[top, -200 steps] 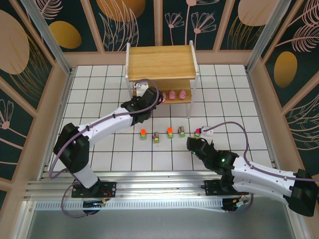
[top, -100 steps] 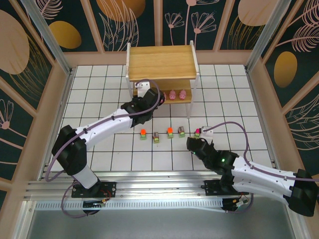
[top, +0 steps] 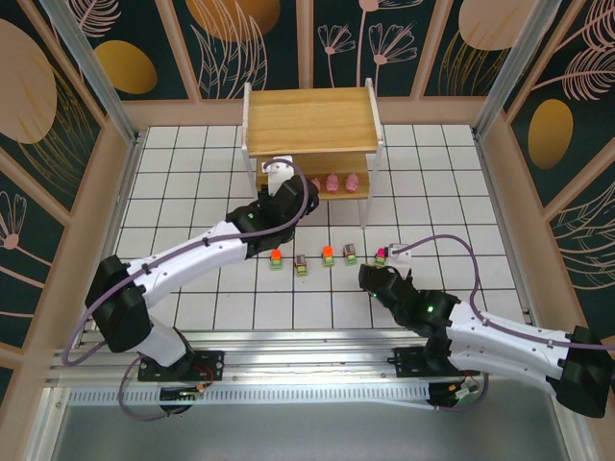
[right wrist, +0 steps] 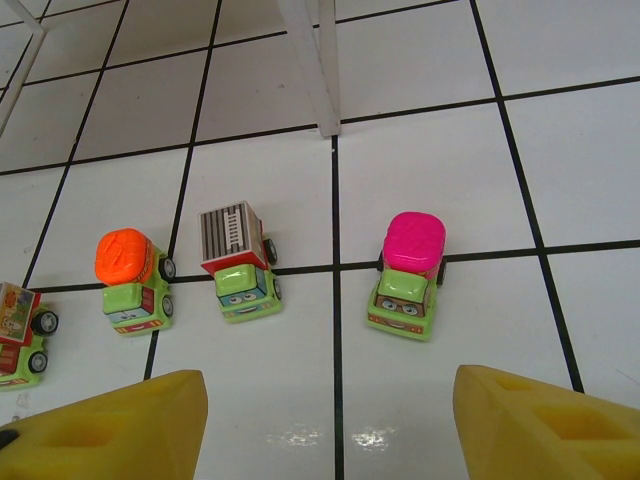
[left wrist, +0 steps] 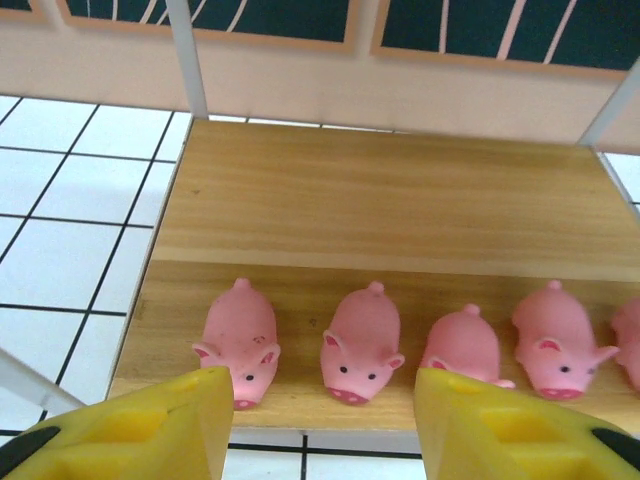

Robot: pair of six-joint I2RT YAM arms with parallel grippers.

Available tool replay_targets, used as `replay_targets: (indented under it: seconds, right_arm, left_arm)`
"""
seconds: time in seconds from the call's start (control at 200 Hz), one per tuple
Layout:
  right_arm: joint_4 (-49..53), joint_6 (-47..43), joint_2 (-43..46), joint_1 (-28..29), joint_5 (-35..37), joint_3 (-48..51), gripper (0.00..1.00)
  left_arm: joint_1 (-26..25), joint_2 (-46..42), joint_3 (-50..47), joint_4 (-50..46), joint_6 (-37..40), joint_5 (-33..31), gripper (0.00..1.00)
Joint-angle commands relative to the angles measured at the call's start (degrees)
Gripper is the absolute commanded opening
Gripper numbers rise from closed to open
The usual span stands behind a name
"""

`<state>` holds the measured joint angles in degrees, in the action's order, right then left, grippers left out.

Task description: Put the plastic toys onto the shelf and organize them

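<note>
The right gripper [right wrist: 325, 425] is hanging wide open and empty just short of the magenta-topped truck [right wrist: 408, 275], rightmost of 5 on the table. It is calling for a centred descent, jaws straddling the truck's sides without nudging the striped truck [right wrist: 238, 262] beside it. A shelf leg [right wrist: 312, 65] is standing just beyond. Farther off, the left gripper [left wrist: 318, 420] is gaping empty before the pigs [left wrist: 360, 345] lining the lower tier of the shelf [left wrist: 400, 210].

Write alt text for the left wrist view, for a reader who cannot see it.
Four pink pigs stand in a row on a wooden shelf, snouts toward the camera, a fifth cut off at the right edge. Below them the left pincer is open, its yellow fingers empty.
</note>
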<state>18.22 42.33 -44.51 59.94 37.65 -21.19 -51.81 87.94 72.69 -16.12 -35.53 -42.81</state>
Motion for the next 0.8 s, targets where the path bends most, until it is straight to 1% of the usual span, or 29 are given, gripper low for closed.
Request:
replay_targets:
  seconds: [0.0, 0.075, 0.27, 0.47, 0.546, 0.681, 0.791]
  right_arm:
    - [0.81, 1.26, -0.03, -0.98, 1.88, 0.10, 0.67]
    - [0.94, 1.23, -0.11, -2.40, 0.93, 0.09, 0.68]
    - [1.03, 1.18, -0.35, -8.04, -2.52, 0.01, 0.68]
    - [1.72, 1.00, -3.13, -9.27, -3.22, -1.58, 0.69]
    - [2.32, 0.95, -4.85, -9.92, -3.32, -2.89, 0.69]
    - [2.61, 0.38, -7.39, -11.61, -5.15, -4.85, 0.69]
    - [2.66, -0.61, -9.07, -13.94, -7.73, -6.33, 0.69]
  left_arm:
    - [-0.85, -1.15, -2.35, 1.48, 2.90, -1.18, 0.51]
    - [-1.71, -1.90, -4.57, 3.36, 4.19, -0.27, 0.52]
    - [-4.42, -4.75, -13.45, 12.98, 8.46, 4.75, 0.54]
    - [-5.51, -3.24, -16.61, 16.99, 12.09, 7.28, 0.55]
    - [-5.58, -3.13, -19.97, 20.11, 12.64, 9.43, 0.56]
    - [-5.54, -1.78, -21.95, 23.85, 14.35, 12.38, 0.60]
    - [-5.58, -0.67, -23.29, 26.80, 15.55, 14.07, 0.60]
